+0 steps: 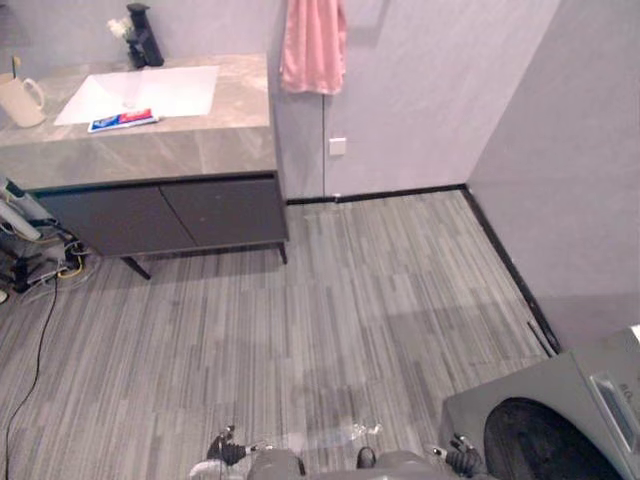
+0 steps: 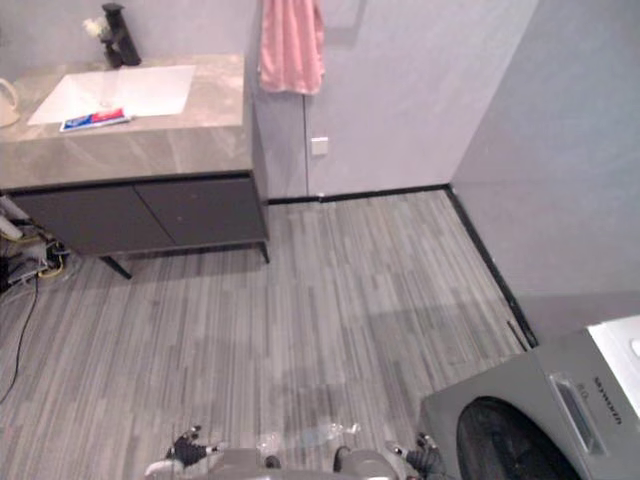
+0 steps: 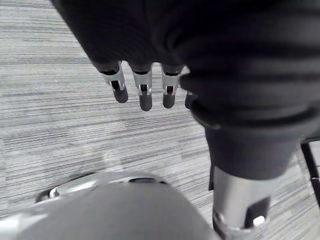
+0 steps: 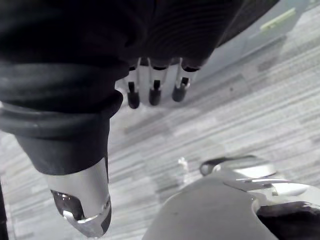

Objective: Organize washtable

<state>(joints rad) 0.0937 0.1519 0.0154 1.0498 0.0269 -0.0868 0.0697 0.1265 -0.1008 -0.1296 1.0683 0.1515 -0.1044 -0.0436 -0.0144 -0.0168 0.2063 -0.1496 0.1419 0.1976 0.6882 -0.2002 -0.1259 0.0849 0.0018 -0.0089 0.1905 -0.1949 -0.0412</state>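
Two hands hung empty, left hand point(image 3: 145, 95) and right hand point(image 4: 155, 90), fingers loosely straight. Far ahead of them, toward the left hand's side, the toothpaste tube point(image 1: 123, 121) lay on the washtable point(image 1: 150, 155). It looked light, soft and slippery, likely best pinched across its middle.

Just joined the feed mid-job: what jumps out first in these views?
The pink towel hanging on the wall just right of the washtable catches the eye first. On the counter, a red-and-blue tube lies at the front edge of the white sink, with a cream mug at the far left. A grey washing machine sits at lower right.
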